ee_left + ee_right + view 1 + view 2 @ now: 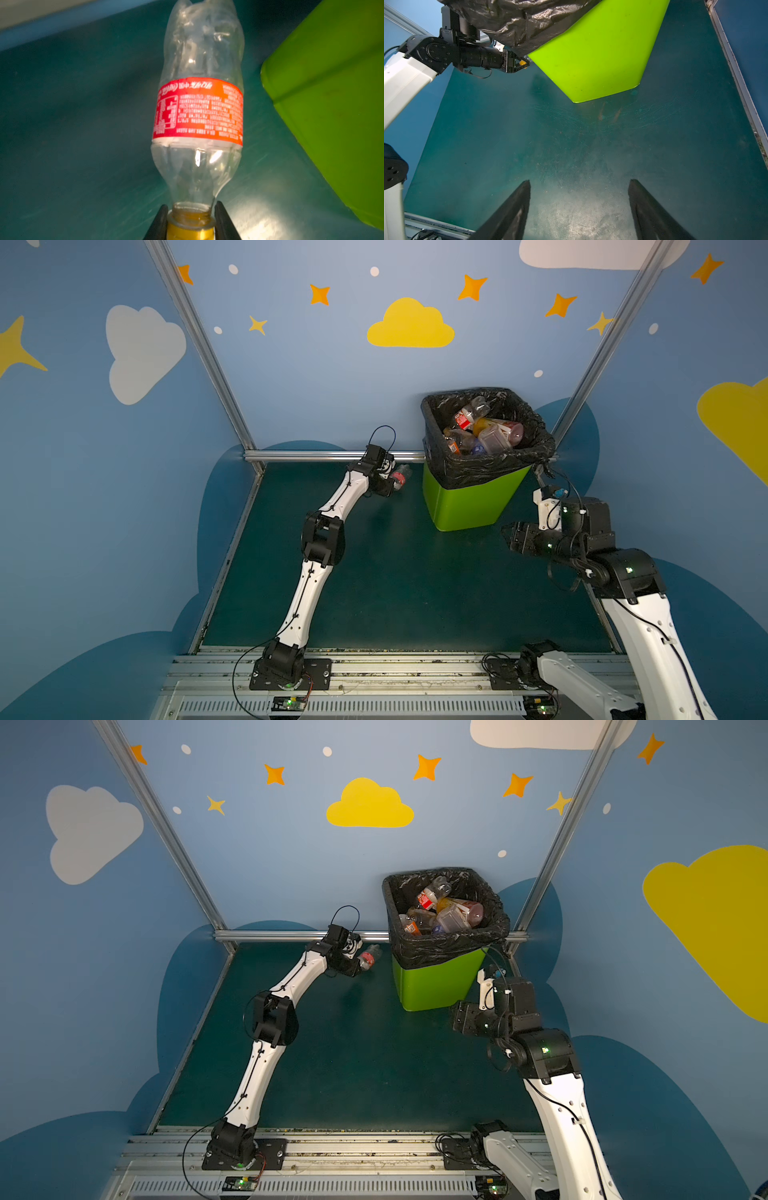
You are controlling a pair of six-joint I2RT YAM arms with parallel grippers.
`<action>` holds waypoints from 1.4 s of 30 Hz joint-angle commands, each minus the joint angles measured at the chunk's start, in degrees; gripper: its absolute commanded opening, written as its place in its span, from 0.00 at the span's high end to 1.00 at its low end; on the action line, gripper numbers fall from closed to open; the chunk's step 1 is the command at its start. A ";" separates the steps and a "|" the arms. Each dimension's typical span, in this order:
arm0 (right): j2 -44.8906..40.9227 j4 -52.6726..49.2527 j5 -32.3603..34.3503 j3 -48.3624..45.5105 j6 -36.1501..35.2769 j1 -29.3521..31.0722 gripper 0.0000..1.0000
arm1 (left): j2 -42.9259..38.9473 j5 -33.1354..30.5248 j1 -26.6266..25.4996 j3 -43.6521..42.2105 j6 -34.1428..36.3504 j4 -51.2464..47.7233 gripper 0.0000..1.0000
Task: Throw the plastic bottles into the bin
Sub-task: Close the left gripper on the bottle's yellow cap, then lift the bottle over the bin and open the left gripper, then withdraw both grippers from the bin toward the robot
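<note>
Bottle (pixel 199 110) of clear plastic, red-labelled and dented, juts from the left gripper (pixel 191 204), whose black fingers (pixel 161 220) are clamped tight on its neck beside the yellow cap (pixel 190 231). In both top views the left gripper (pixel 391 483) (pixel 358 965) reaches to the far edge of the dark green mat (pixel 395 580), near the aluminium rail (pixel 299 455). There the bottle (pixel 401 475) (pixel 370 956) points its base toward the bin (pixel 469 499) (pixel 436 984), close to its left wall but apart from it.

The right wrist view catches the same grip from the side. The cap (pixel 521 62) shows as a yellow spot between the left gripper's fingers, while the bottle's body is hidden behind the bin (pixel 591 52).

The lime-green bin stands at the back of the mat, right of centre, lined with a crinkly black bag (pixel 478 472) folded over its rim. Inside lies a heap of other bottles (pixel 486 431) (pixel 446 911), clear and milky, some with red or orange labels, piled nearly to the rim.

The right gripper (pixel 580 181) hangs over bare mat before the bin's foot, its two fingers spread well apart with nothing between them. In both top views the right gripper (pixel 508 536) (pixel 456 1017) sits just right of the bin's base, pointing left. Blue walls (pixel 291 364) painted with clouds and stars enclose the cell.
</note>
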 commanded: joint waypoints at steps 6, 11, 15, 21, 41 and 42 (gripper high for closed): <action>0.44 1.57 -1.97 0.52 -1.03 -0.63 0.25 | -21.62 -0.25 1.75 -20.60 -0.74 -1.50 0.75; 1.93 3.71 -3.92 0.49 -1.14 -0.69 0.25 | -36.61 -2.80 4.34 -37.58 -4.21 -0.57 0.75; 4.11 5.61 -5.84 1.16 -1.33 -0.76 0.25 | -48.56 -4.74 6.06 -43.90 -6.40 -1.87 0.75; 8.19 8.53 -8.78 3.62 -1.89 -0.77 0.25 | -61.29 -1.83 4.53 -40.69 -7.71 5.03 0.74; 9.34 4.65 -9.62 7.29 -3.32 -0.99 0.25 | -21.38 5.71 -9.16 21.11 -14.19 9.81 0.00; 8.89 4.74 -9.40 6.90 -3.46 -1.05 0.25 | -24.56 4.66 -9.47 17.64 -13.02 9.65 0.00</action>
